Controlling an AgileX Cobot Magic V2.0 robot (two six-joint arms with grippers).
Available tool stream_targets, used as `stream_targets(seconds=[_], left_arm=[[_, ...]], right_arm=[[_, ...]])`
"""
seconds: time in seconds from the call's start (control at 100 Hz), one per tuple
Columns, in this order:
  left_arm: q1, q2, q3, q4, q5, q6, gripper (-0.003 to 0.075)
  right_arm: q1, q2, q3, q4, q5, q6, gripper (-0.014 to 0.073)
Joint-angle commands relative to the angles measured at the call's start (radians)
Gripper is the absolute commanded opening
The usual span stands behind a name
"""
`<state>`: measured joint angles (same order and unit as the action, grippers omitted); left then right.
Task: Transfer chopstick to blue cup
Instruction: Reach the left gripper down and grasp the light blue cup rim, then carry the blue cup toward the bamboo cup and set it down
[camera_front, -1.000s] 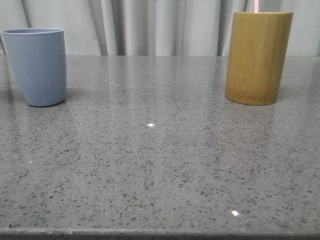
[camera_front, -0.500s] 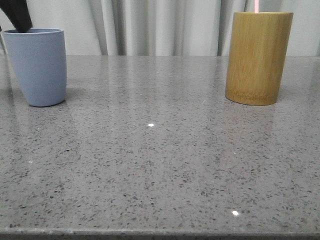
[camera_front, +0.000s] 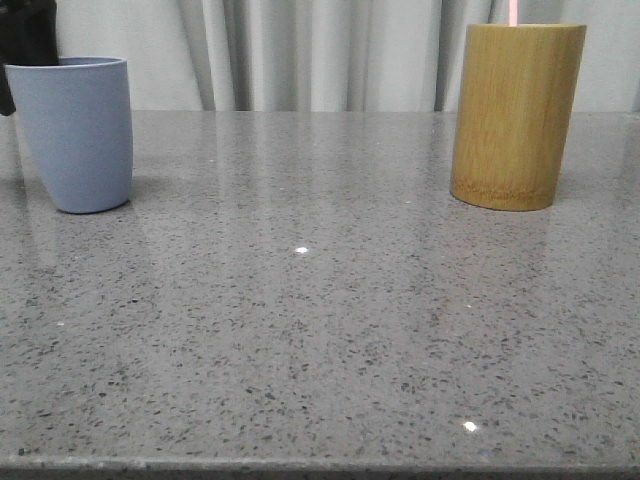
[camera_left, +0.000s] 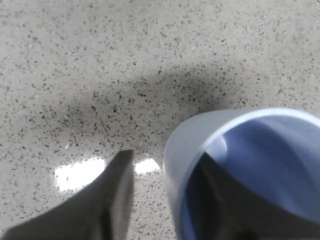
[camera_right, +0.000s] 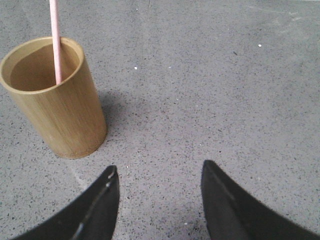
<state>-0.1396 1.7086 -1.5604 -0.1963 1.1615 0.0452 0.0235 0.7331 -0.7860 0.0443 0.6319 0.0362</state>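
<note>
**Chopstick stands in the bamboo holder**

On the speckled grey stone surface (camera_front: 320, 330), the right gripper (camera_right: 160, 200) hangs spread and empty. The thin pale pink chopstick (camera_right: 55, 40) stands in the yellow-brown bamboo cylinder (camera_front: 517, 115). The left gripper (camera_left: 160, 200) straddles the matte periwinkle-blue plastic cup's (camera_front: 75, 130) rim, jaws apart.

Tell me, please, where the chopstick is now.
The chopstick stands inside the bamboo cup, on the table's far right in the front view, across from the blue cup.
</note>
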Motion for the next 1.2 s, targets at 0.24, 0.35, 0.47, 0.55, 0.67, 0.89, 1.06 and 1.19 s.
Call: stream_targets(seconds=[0.24, 0.35, 0.47, 0.55, 0.67, 0.89, 1.06, 1.19], left_arm=[[-0.006, -0.035, -0.032, -0.027, -0.028, -0.009, -0.0019], [-0.006, -0.035, -0.047, -0.040, -0.012, -0.009, -0.0019], [-0.032, -0.035, -0.096, -0.047, -0.017, -0.009, -0.0019], [-0.076, -0.031, -0.131, -0.047, -0.029, -0.009, -0.0019], [-0.146, 0.010, -0.207, -0.047, -0.013, -0.009, -0.0019], [-0.268, 0.125, -0.361, -0.047, 0.019, -0.020, -0.0019], [-0.326, 0.185, -0.428, -0.047, 0.019, -0.024, -0.0019], [-0.347, 0.208, -0.434, -0.049, 0.011, -0.024, -0.0019]], right_arm=[[-0.003, 0.003, -0.036, 0.000, -0.062, -0.003, 0.0390], [-0.003, 0.003, -0.036, 0.000, -0.062, -0.003, 0.0390], [-0.003, 0.003, -0.036, 0.000, -0.062, -0.003, 0.0390], [-0.003, 0.003, -0.036, 0.000, -0.061, -0.003, 0.0390], [-0.003, 0.003, -0.036, 0.000, -0.057, -0.003, 0.0390], [-0.003, 0.003, -0.036, 0.000, -0.053, -0.003, 0.0390], [-0.003, 0.003, -0.036, 0.000, -0.048, -0.003, 0.0390], [-0.003, 0.003, -0.036, 0.000, -0.048, -0.003, 0.0390]])
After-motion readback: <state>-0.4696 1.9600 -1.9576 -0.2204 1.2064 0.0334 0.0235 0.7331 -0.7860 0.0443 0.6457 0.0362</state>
